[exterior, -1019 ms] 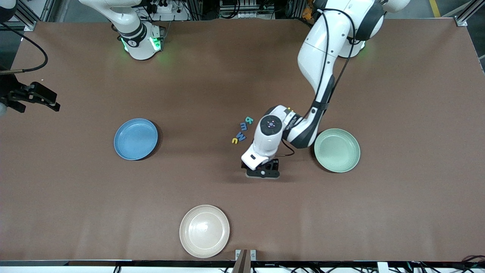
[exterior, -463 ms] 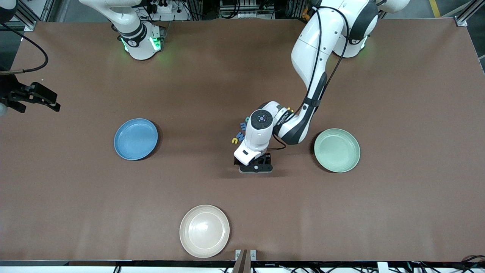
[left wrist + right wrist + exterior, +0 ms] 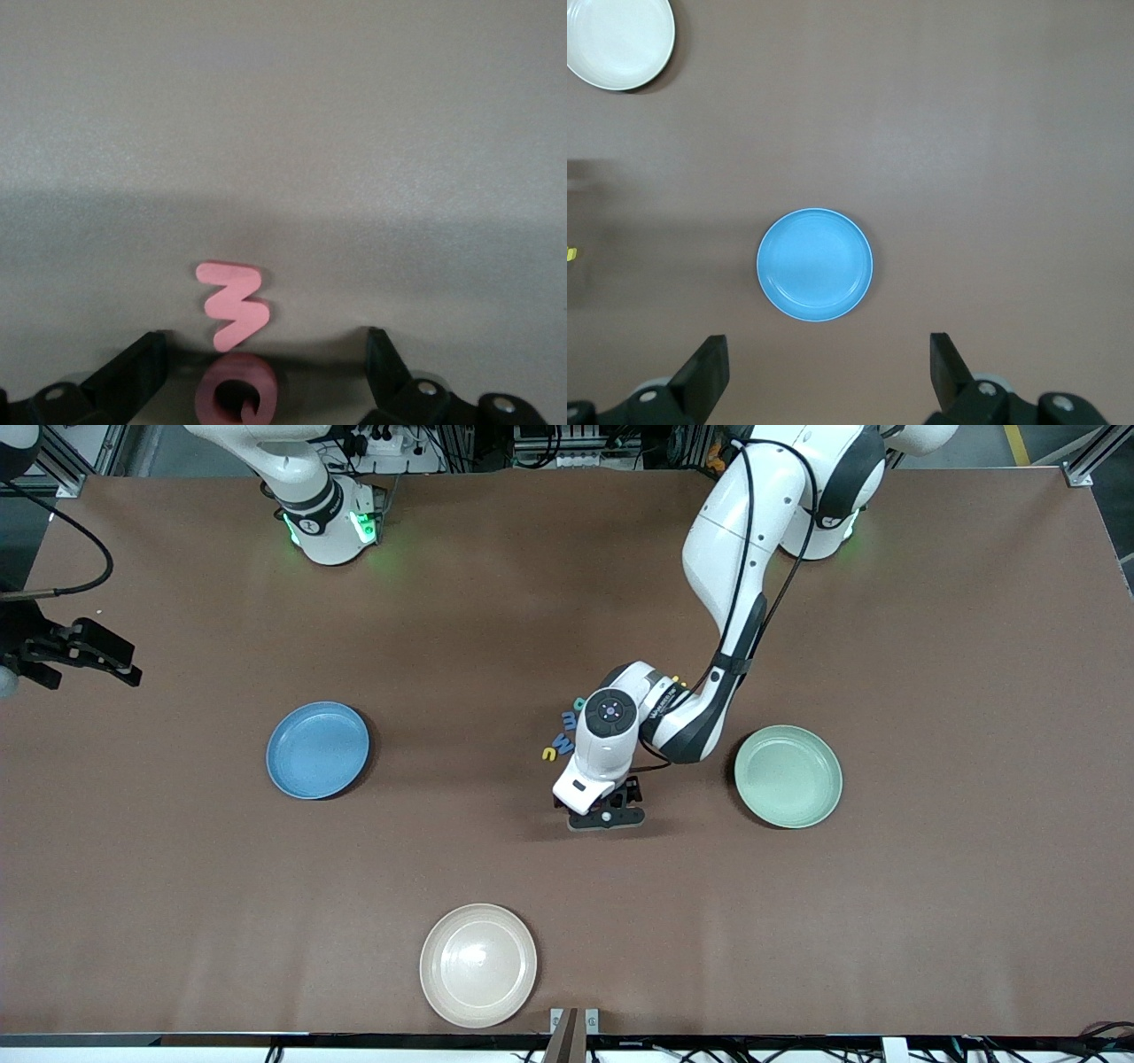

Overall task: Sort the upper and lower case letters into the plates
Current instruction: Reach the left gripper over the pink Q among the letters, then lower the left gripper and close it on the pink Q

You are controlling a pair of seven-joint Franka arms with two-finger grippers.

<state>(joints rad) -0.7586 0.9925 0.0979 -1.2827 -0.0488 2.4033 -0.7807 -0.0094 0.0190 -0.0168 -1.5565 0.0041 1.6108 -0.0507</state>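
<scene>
My left gripper [image 3: 605,812] hangs low over the middle of the table, between the two plates. In the left wrist view it [image 3: 264,359] is open, and a dark pink round letter [image 3: 237,390] lies on the table between its fingers, untouched. A lighter pink zigzag letter [image 3: 233,304] lies just past it. Beside the left hand lie a yellow letter [image 3: 549,754], two blue letters [image 3: 564,741] and a partly hidden teal one [image 3: 578,703]. The blue plate [image 3: 317,749] and the pale green plate [image 3: 788,776] hold nothing. My right gripper [image 3: 84,654] waits open, high above the blue plate [image 3: 814,264].
A cream-beige plate [image 3: 478,965] sits near the table edge closest to the front camera; it also shows in the right wrist view as the cream plate [image 3: 616,40]. The left arm's forearm [image 3: 726,664] slants over the table next to the green plate.
The left hand has shifted a little away from the front camera, over the row of letters, and come lower; it now hides part of the teal letter. The right arm has not moved.
</scene>
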